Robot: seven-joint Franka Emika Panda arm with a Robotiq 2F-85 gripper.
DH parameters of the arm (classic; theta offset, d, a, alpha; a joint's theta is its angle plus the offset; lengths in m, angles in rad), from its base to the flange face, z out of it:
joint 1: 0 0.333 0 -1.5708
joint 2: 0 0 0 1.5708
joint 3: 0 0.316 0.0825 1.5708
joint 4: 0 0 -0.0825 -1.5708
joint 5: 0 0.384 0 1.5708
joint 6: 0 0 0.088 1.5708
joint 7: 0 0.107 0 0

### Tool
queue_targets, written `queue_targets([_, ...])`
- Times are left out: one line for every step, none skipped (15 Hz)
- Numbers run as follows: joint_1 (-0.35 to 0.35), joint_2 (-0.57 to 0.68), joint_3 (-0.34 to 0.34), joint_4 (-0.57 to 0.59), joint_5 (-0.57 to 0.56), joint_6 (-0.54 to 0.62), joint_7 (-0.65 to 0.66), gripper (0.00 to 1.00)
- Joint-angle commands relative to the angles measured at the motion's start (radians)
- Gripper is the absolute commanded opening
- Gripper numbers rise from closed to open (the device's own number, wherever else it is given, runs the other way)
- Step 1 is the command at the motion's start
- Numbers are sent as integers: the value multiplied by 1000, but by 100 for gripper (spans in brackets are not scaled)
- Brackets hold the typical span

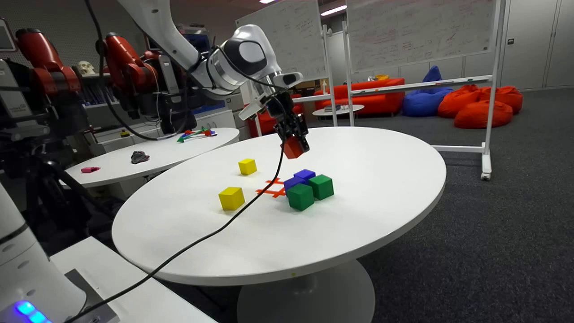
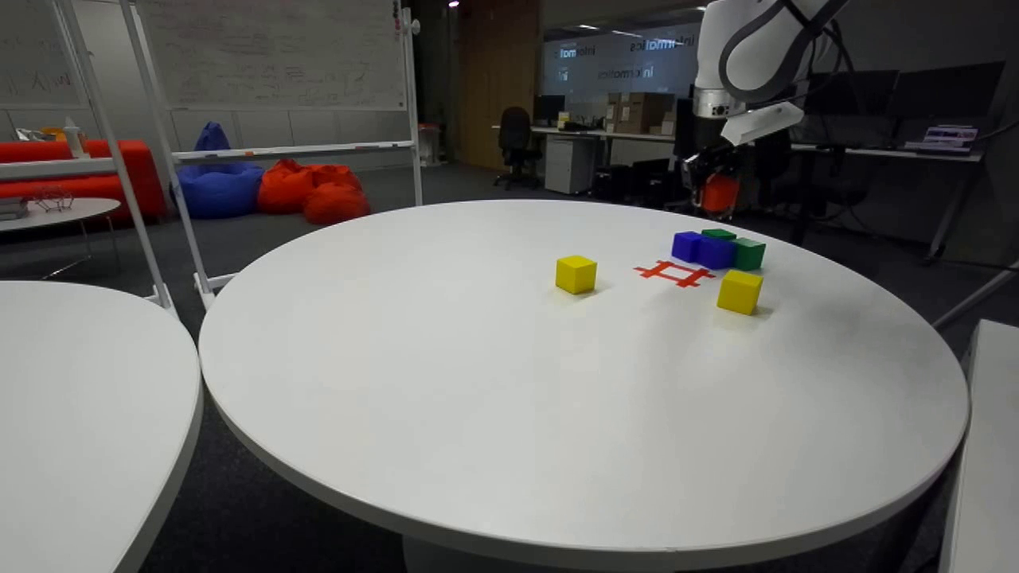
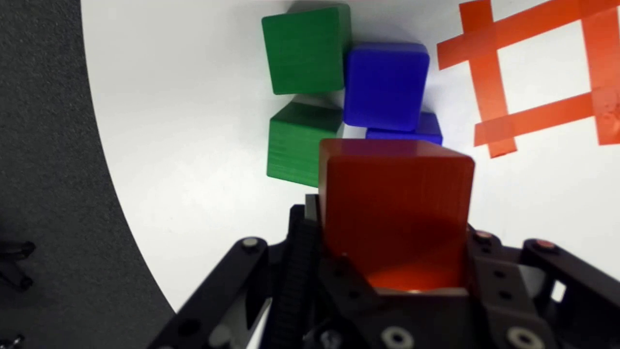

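Note:
My gripper [image 3: 395,225] is shut on a red block [image 3: 399,198], one finger on each side. It holds the block above the white round table [image 1: 372,224]. The red block also shows in both exterior views [image 1: 293,148] [image 2: 720,193]. Two blue blocks [image 3: 385,89] [image 3: 428,127] and two green blocks [image 3: 307,55] [image 3: 295,145] stand close together on the table. In the wrist view the red block partly covers one green and one blue block. A square of crossed red tape [image 3: 488,82] lies beside the blue blocks.
Two yellow blocks [image 1: 232,198] [image 1: 247,167] stand apart on the table, also in an exterior view [image 2: 739,292] [image 2: 576,274]. A black cable [image 1: 224,226] hangs from the arm across the table. Another white table [image 1: 179,157] with small objects stands behind. Whiteboards on wheeled frames [image 1: 421,31] stand further back.

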Motion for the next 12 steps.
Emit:
queue_targets([-2, 11, 30, 16, 6, 19, -65, 31])
queue_targets([-2, 13, 37, 19, 7, 20, -74, 31])
queue_targets([-1, 15, 43, 21, 9, 21, -83, 31])
queue_targets([1, 18, 51, 24, 11, 24, -95, 31])
queue_targets([5, 23, 56, 30, 7, 21, -101, 31])
queue_targets([9, 26, 62, 34, 6, 20, -109, 31])
queue_targets([13, 30, 67, 37, 4, 20, -114, 31])
queue_targets([15, 33, 73, 41, 5, 20, -122, 31])
queue_targets([18, 40, 79, 48, 2, 18, -129, 31])
queue_targets([20, 44, 86, 53, 3, 14, -136, 31])
queue_targets([24, 49, 88, 58, 0, 13, -141, 31])
queue_targets([27, 55, 90, 63, -1, 13, -147, 31])
